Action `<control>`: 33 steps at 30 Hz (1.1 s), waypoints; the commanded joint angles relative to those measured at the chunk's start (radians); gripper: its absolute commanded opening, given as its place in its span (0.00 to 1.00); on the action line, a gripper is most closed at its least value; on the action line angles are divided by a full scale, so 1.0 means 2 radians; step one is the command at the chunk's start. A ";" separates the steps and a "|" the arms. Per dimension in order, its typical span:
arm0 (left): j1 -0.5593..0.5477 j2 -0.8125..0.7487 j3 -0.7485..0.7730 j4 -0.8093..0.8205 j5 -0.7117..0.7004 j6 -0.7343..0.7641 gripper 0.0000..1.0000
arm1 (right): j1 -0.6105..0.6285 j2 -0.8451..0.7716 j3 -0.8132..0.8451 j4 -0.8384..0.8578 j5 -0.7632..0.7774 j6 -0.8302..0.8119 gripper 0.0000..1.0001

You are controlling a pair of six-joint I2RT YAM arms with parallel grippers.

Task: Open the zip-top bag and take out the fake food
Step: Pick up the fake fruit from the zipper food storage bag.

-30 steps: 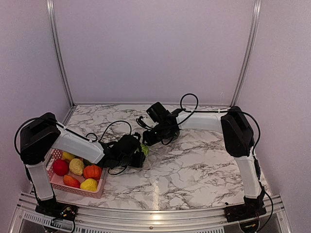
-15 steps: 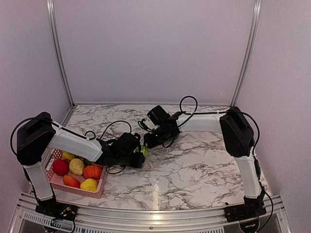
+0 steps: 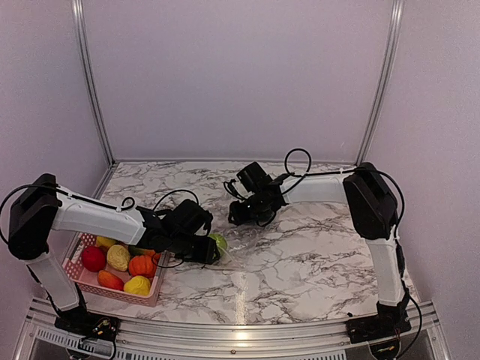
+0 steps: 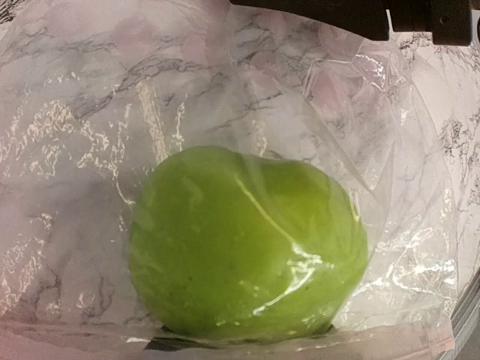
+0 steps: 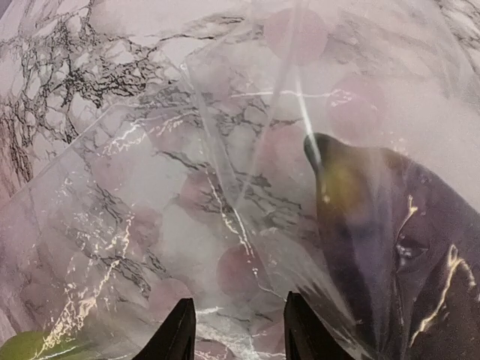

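The clear zip-top bag [image 3: 234, 241] lies crumpled on the marble between my two grippers. My left gripper [image 3: 204, 249] is shut on a glossy green fruit [image 4: 247, 244]. Bag film is still draped over the fruit, which fills the left wrist view and hides the fingers. My right gripper [image 5: 236, 330] hovers over the bag's far end, open, with only film below its fingertips [image 5: 178, 330]. A dark shape shows through the film at the right of the right wrist view. Other fake food, red, yellow and orange [image 3: 141, 265], sits in the pink basket.
The pink mesh basket [image 3: 81, 279] stands at the near left beside the left arm. Black cables loop over the marble behind both wrists [image 3: 176, 196]. Walls close the table at the back and on both sides.
My left gripper has drawn back toward the near left, bringing the green fruit with it. The right gripper's jaws have spread wider and it has shifted slightly right.
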 commanded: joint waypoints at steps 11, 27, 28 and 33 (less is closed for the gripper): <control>-0.001 -0.052 -0.029 -0.065 0.076 -0.020 0.28 | -0.016 -0.013 -0.015 0.039 0.002 0.020 0.39; -0.004 -0.142 -0.050 -0.154 0.065 -0.028 0.28 | -0.022 -0.010 -0.015 0.047 0.000 0.018 0.39; -0.004 -0.152 -0.052 -0.165 0.063 -0.031 0.28 | -0.022 -0.009 -0.015 0.047 -0.001 0.018 0.39; -0.004 -0.214 -0.060 -0.215 0.037 -0.057 0.29 | -0.022 -0.009 -0.018 0.051 -0.004 0.019 0.39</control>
